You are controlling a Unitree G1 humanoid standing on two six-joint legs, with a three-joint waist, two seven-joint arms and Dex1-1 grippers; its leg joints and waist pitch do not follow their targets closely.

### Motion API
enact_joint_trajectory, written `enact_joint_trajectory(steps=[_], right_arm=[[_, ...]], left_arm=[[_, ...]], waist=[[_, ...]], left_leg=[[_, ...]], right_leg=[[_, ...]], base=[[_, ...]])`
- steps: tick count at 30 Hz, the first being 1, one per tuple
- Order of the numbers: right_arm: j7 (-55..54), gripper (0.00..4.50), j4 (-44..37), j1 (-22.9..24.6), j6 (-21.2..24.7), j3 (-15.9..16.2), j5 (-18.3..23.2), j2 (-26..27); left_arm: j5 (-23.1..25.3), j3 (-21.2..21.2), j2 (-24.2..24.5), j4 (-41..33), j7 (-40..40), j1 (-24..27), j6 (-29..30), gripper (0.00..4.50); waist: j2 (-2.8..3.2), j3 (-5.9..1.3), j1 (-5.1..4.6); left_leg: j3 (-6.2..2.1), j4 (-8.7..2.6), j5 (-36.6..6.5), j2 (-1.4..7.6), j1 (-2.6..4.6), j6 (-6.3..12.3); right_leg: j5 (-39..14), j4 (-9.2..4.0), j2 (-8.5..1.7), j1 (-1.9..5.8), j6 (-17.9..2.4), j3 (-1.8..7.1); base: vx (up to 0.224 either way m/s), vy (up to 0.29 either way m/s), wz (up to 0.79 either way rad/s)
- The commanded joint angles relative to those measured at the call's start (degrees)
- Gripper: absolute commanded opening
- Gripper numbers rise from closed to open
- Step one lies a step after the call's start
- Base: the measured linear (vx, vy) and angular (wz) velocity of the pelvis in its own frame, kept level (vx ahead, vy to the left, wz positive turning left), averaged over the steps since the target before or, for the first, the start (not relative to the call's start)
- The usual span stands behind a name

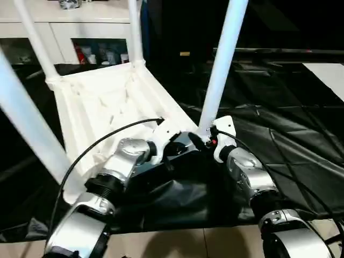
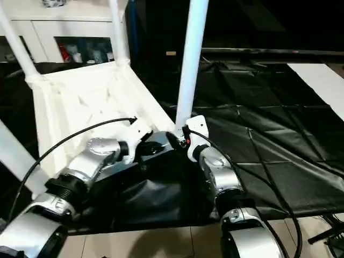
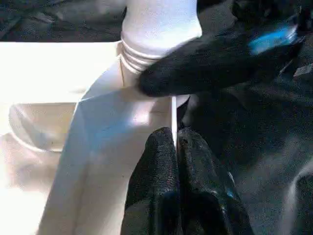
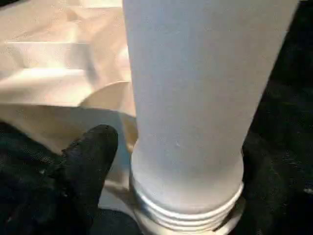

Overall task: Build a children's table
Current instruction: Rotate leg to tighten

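Observation:
The children's table lies upside down on a black sheet, its ribbed underside (image 1: 102, 102) facing up and its white legs standing up from the corners. At the near right corner stands one leg (image 1: 223, 64), with its threaded base (image 4: 188, 205) in the socket. My right gripper (image 1: 206, 140) sits astride this base, open, with one finger (image 4: 90, 161) a little off the leg's side. My left gripper (image 3: 175, 139) is shut on the thin rim (image 3: 173, 110) of the table top just beside that corner.
Other legs rise at the far left (image 1: 37, 40), the far middle (image 1: 135, 32) and the near left (image 1: 27, 123). A white glass-door cabinet (image 1: 80, 37) stands behind. The black sheet (image 1: 279, 134) spreads to the right, with a white surface (image 1: 328, 75) beyond it.

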Motion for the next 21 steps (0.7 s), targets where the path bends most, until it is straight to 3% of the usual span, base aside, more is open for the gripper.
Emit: enact_joint_trajectory(steps=[1, 5, 6, 7, 12, 13, 14, 21], right_arm=[[13.64, 3.97, -5.09, 0.93, -0.29, 6.26, 1.59, -0.86], [23.86, 3.97, -8.15, 1.96, -0.2, 7.26, 2.93, -6.33], [25.6, 3.97, -8.51, 1.96, -0.27, 7.35, 3.09, -7.44], [26.3, 3.97, -8.66, 1.93, -0.24, 7.37, 3.12, -7.85], [31.3, 3.97, -9.96, 1.78, 0.03, 7.97, 2.83, -10.99], [31.73, 3.97, -10.05, 1.75, 0.06, 8.17, 2.91, -11.08], [32.25, 3.97, -10.18, 1.74, 0.13, 8.32, 3.03, -11.22], [34.48, 3.41, -11.75, 2.52, 0.81, 9.6, 3.45, -10.63]], left_arm=[[-1.34, -2.6, 0.77, -3.91, -6.54, 1.81, -1.39, 0.0], [-3.64, -3.69, 5.75, -10.4, -15.81, 5.24, -0.93, 0.0], [-3.98, -4.09, 7.03, -11.84, -17.71, 6.06, -1.09, 0.0], [-4.18, -4.17, 7.57, -12.45, -18.45, 6.41, -1.07, 0.0], [-5.95, -4.26, 11.87, -17.95, -24.06, 9.55, -0.5, 0.0], [-6.19, -4.28, 12.3, -18.84, -24.54, 10.02, -0.1, 0.0], [-6.36, -4.24, 12.64, -19.65, -24.99, 10.43, 0.29, 0.0], [-6.5, -4.07, 13.96, -21.03, -24.7, 11.36, 0.46, 0.0]], waist=[[-0.61, -3.71, 0.52], [-0.26, -3.84, 0.95], [-0.5, -3.92, 1.11], [-0.3, -3.79, 1.41], [-0.05, -3.44, 2.31], [-0.51, -3.49, 2.45], [-0.35, -3.42, 2.52], [-0.64, -3.55, 2.62]], left_leg=[[-0.47, -3.74, -14.84, 1.23, 0.05, 3.41], [-0.03, -3.42, -11.39, 1.53, 0.07, 4.92], [0.04, -3.36, -11.25, 1.59, 0.1, 4.93], [0.14, -3.38, -11.43, 1.67, 0.25, 4.88], [0.18, -3.77, -14.78, 1.89, 0.72, 2.73], [0.17, -3.84, -15.15, 1.85, 0.74, 2.27], [0.12, -3.9, -15.27, 1.78, 0.72, 1.96], [0.16, -3.71, -13.25, 1.57, 0.57, 2.11]], right_leg=[[-16.39, -4.31, -4.01, 3.19, -11.21, 1.99], [-9.55, -3.43, -3.68, 3.08, -14.1, 1.84], [-9.2, -3.33, -3.71, 3.11, -14.3, 1.84], [-9.51, -3.27, -3.67, 2.86, -14.5, 1.88], [-14.18, -3.64, -3.65, 2.38, -13.38, 2.0], [-15.18, -3.71, -3.74, 2.48, -12.83, 2.03], [-16.31, -3.8, -3.79, 2.42, -12.29, 2.09], [-15.13, -3.65, -3.73, 2.48, -11.59, 2.16]], base=[[0.0, 0.0, 0.0], [0.0, 0.0, 0.0], [0.0, 0.0, 0.0], [0.0, 0.0, 0.0], [0.0, 0.0, 0.0], [0.0, 0.0, 0.0], [0.0, 0.0, 0.0], [0.0, 0.0, 0.0]])
